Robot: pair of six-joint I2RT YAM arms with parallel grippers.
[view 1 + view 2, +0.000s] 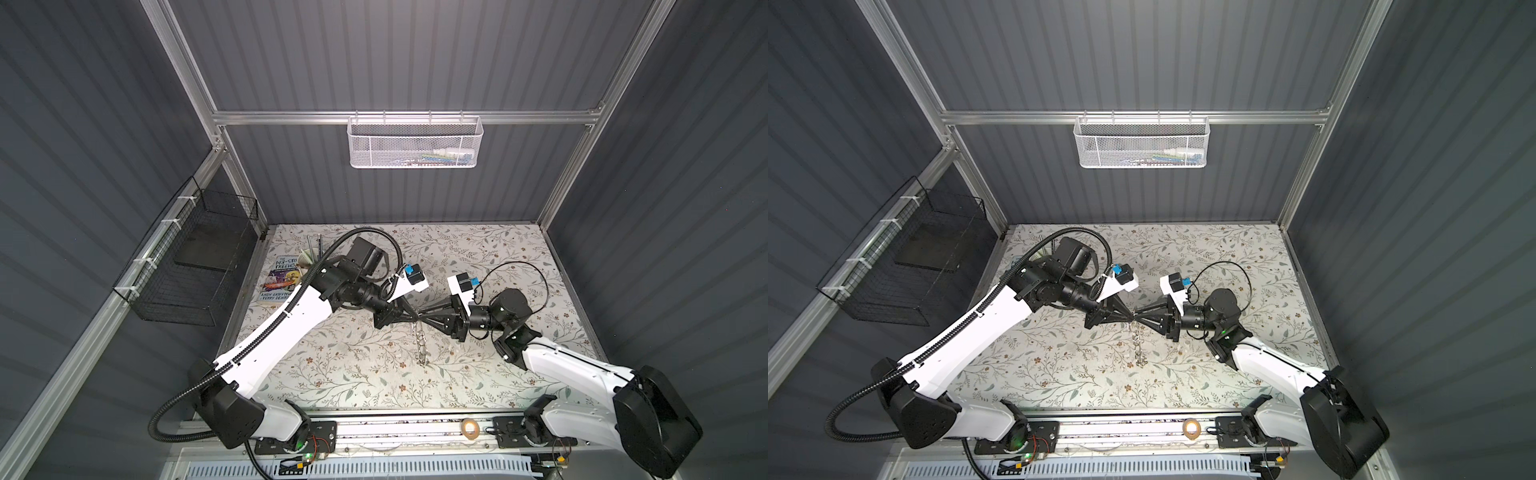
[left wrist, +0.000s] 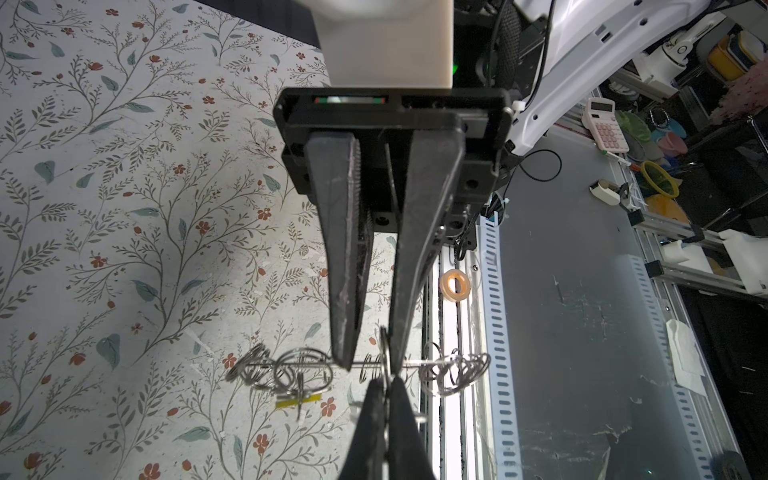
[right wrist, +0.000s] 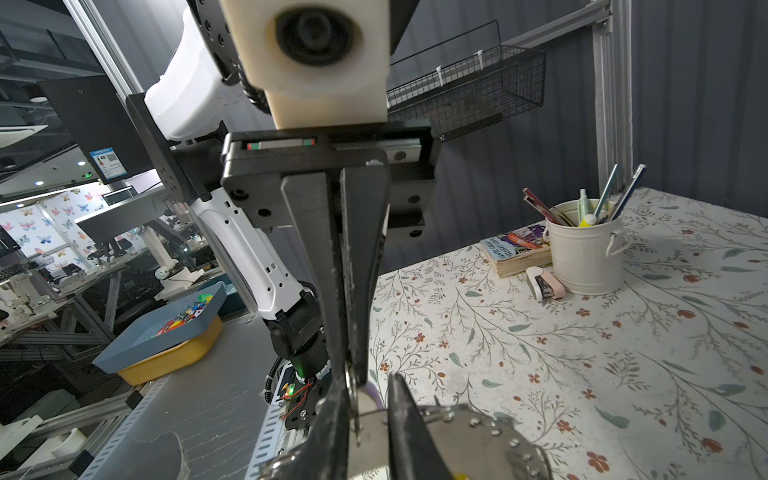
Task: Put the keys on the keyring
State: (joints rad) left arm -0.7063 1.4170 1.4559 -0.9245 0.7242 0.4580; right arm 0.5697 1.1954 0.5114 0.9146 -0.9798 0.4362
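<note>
In both top views the two grippers meet tip to tip above the middle of the floral table. The keyring (image 1: 422, 345) (image 1: 1139, 345) hangs edge-on beneath them, a flat grey metal ring (image 3: 469, 444) with wire loops (image 2: 291, 370) round its rim. My left gripper (image 2: 385, 380) (image 1: 415, 317) is shut on one wire loop. My right gripper (image 3: 370, 386) (image 1: 422, 316) stands slightly open, its fingers on either side of that same loop. One key hangs from a loop by its yellow tag (image 2: 298, 402).
At the table's back left are a book (image 1: 280, 277), a white cup of pens (image 3: 584, 249) and a small stapler (image 3: 544, 283). A tan tape roll (image 1: 470, 428) lies on the front rail. A black wire basket (image 1: 195, 266) hangs on the left wall and a white mesh basket (image 1: 415, 143) on the back wall.
</note>
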